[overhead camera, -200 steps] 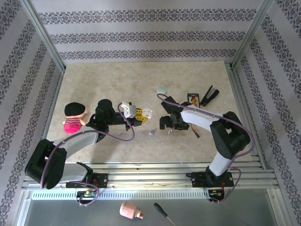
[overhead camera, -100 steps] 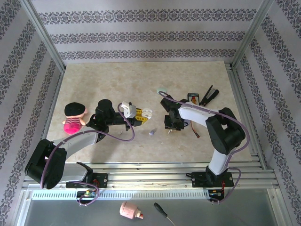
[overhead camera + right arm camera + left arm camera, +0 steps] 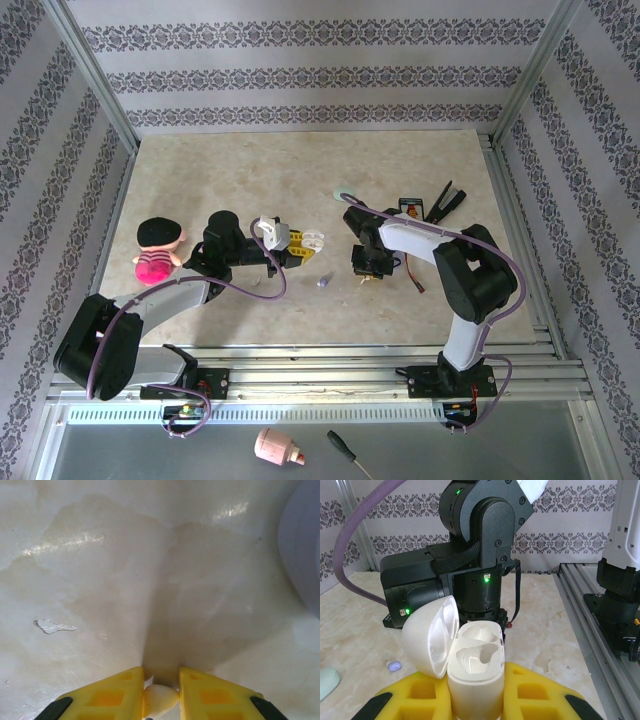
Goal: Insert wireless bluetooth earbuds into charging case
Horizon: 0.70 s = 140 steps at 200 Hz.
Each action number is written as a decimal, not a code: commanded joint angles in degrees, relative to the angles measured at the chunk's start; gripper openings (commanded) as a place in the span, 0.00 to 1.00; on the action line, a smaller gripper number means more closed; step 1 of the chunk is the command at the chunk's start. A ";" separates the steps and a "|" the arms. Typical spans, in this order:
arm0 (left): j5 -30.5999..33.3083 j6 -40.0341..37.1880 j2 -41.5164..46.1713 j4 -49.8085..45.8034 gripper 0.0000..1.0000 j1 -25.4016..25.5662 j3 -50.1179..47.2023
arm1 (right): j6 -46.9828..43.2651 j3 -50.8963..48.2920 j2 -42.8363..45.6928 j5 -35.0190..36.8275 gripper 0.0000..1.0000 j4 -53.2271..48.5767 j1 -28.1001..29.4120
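The right gripper [image 3: 161, 674] is clenched on a whitish earbud [image 3: 160, 700], its yellow fingers [image 3: 112, 692] pinching the bud just above the marbled table [image 3: 100, 580]. In the overhead view, this gripper [image 3: 369, 267] has barely shifted over the past second, and its arm has folded in closer behind it. Everything else has stayed where it was.

The left gripper [image 3: 475, 680] keeps the open charging case [image 3: 476, 652] clamped upright between its own pads. The lid leans off to the left and both sockets look empty (the wrist view looks into them at a slant). From overhead, the case [image 3: 313, 240] sits at the tip of the left gripper [image 3: 304, 242], near the right arm's wrist but not touching it. A lilac earbud [image 3: 321, 281] lies loose on the table between the two arms, untouched.

The small shift suggests the pick-up is settled and the carry has yet to start. The bud probably still has to be lifted, brought across to the case and lined up with one socket. With so tiny a part, a slip or a twisted seating is the likely hazard.
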<state>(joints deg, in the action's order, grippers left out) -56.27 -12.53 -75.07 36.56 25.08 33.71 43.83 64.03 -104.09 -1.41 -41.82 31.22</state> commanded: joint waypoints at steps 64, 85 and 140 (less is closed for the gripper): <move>0.02 1.23 -0.58 3.78 0.00 0.65 -0.46 | -8.13 -1.11 3.54 0.05 0.26 4.64 0.56; 0.03 1.29 -0.61 3.88 0.00 0.60 -0.44 | -12.63 -0.15 3.47 0.53 0.26 3.01 1.51; 0.15 1.37 -0.61 3.94 0.00 0.58 -0.43 | -12.34 3.02 1.96 4.28 0.38 -5.28 1.74</move>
<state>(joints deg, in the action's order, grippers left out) -56.01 -11.94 -75.35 36.93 25.08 33.58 30.74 65.06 -101.78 -0.32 -41.89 33.12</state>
